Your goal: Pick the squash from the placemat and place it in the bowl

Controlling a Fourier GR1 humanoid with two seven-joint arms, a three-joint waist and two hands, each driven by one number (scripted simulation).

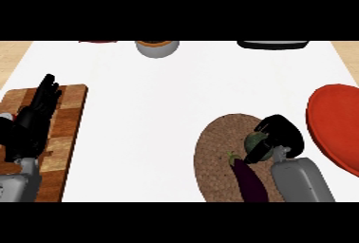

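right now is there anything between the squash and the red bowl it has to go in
Nothing visible does. The right hand is curled round the squash on the placemat; the red bowl lies just to its right. The eggplant lies nearer the view's lower edge, off that path.

Bright, even light over the white bench [175, 118], no clear direction to it, almost no cast shadows, bench top washed out to near flat white, no sharp glare spots, black hands read as dark shapes with little surface detail, soft overall focus
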